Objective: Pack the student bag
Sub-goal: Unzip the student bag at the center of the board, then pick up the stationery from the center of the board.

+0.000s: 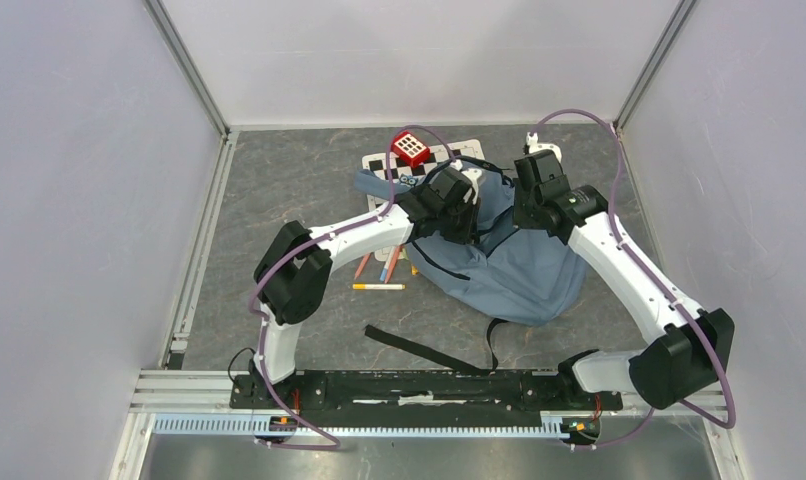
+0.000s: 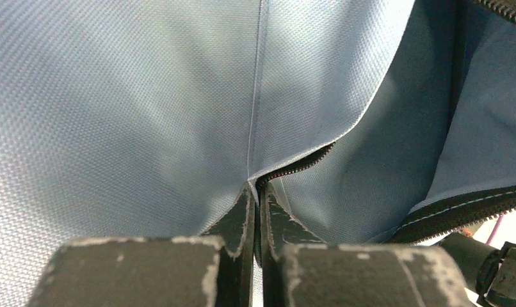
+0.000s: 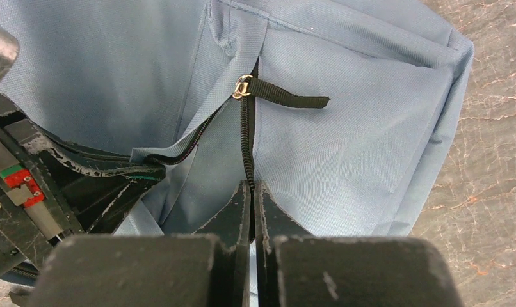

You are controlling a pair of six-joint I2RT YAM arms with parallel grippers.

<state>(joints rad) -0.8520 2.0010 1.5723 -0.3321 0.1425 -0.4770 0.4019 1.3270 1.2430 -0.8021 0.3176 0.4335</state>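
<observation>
Item: student bag (image 1: 519,270), soft blue-grey fabric, black straps (image 1: 419,347).
Pose: slumped on the tabletop (image 1: 279,200).
Zipper (image 3: 246,147): partly open; I pinch both edges of the opening.

Cloth and metal
The student bag (image 2: 127,115) is finely woven matt fabric; zipper ring (image 3: 242,86) shiny metal; tabletop (image 3: 492,160) matt, stone-veined.

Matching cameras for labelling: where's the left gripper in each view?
Top external: left gripper just above centre, at the student bag's upper left edge.
Left wrist: bottom centre, shut on the bag's zipper edge.
Right wrist: lower left, pinching that same edge.
Shared landmark: blue-grey bag fabric in all three; dark zipper in both wrist views.
</observation>
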